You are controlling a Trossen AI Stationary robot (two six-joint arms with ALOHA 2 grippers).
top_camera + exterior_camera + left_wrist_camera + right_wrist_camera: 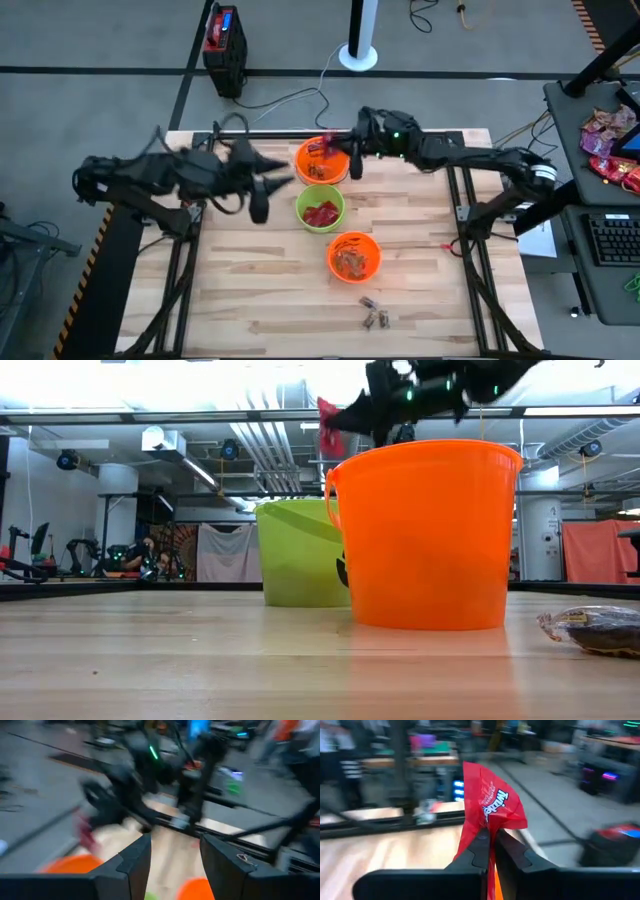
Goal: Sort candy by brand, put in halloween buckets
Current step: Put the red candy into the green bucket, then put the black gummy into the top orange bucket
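Observation:
Three buckets stand in a row on the wooden table: a far orange bucket [322, 160], a lime green bucket [320, 208] with red packets in it, and a near orange bucket [354, 255] with brown pieces. My right gripper [336, 157] is over the far orange bucket, shut on a red candy packet [490, 805], which also shows in the low view [330, 428]. My left gripper [268, 192] is open and empty, above the table just left of the green bucket. A few small wrapped candies [375, 318] lie near the table's front edge. My right gripper pinches the red packet by one end [488, 834] between its two fingers. The fingers reach in from the table's right side. The rest of the packet sticks out past the fingertips, crumpled, lifted clear above the far orange bucket's rim.
In the low view the near orange bucket [430, 540] stands in front, the green bucket [300, 555] behind it, and a wrapped candy [600, 628] lies at the right. Bare table lies left of the buckets and along the near edge. A side table [610, 140] with more candy stands at the right.

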